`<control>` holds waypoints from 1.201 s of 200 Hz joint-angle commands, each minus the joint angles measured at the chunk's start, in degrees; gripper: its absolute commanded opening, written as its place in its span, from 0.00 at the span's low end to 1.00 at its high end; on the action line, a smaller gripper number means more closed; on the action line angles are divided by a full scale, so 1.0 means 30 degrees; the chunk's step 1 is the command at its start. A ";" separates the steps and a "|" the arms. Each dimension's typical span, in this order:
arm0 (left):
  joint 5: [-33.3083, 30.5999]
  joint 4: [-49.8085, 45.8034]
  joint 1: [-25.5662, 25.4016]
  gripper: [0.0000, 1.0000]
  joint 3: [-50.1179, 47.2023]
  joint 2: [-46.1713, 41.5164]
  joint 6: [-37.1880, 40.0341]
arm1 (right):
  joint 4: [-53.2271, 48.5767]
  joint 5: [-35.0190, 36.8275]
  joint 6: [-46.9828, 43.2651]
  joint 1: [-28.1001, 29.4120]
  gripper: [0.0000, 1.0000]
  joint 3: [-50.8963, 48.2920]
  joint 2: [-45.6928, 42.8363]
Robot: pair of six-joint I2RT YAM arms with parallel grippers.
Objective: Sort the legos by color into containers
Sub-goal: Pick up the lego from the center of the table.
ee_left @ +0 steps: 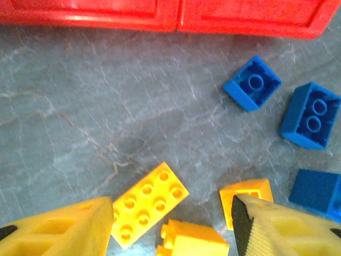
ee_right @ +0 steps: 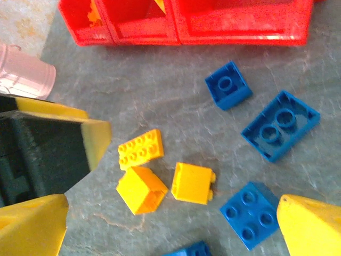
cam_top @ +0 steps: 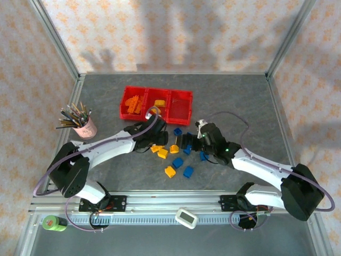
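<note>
The containers (cam_top: 181,109) are sitting toward the far edge of the table (cam_top: 106,96), roughly midway between its left and right edges. Orange pieces (cam_top: 134,104) are lying in the left bin and two yellow pieces are lying in the middle bin. The loose legos (cam_top: 170,171) are lying scattered on the middle of the table, between the containers and the near edge, with the yellow ones mostly to the left and the blue ones mostly to the right.

The left end effector (ee_left: 171,210) is hanging low over the yellow group with its fingers spread, gripping nothing. A yellow eight-stud brick (ee_left: 148,205) is lying just beside one finger (ee_left: 69,232), and two more yellow bricks are lying in or near the gap. The right end effector (ee_right: 175,205) is facing it from the right with its fingers standing wide apart. Yellow and blue bricks are lying beneath it, none of them pinched. A pink cup (cam_top: 86,128) of pencils is standing near the left edge.
</note>
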 commanded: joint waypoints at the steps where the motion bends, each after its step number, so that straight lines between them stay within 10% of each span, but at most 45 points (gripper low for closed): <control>1: -0.0251 -0.0528 -0.0694 0.63 -0.0738 -0.0272 -0.1111 | -0.0229 -0.0030 -0.0096 -0.0071 1.00 -0.0712 -0.0889; 110: -0.0954 -0.0481 -0.2466 0.64 -0.0400 0.2571 -0.1350 | 0.0339 0.0410 0.0271 -0.0074 1.00 -0.1950 -0.1091; 240: -0.2155 -0.0844 -0.2488 0.41 -0.0292 0.1495 -0.1233 | 0.0756 0.0167 0.0259 -0.0071 1.00 -0.1271 -0.0881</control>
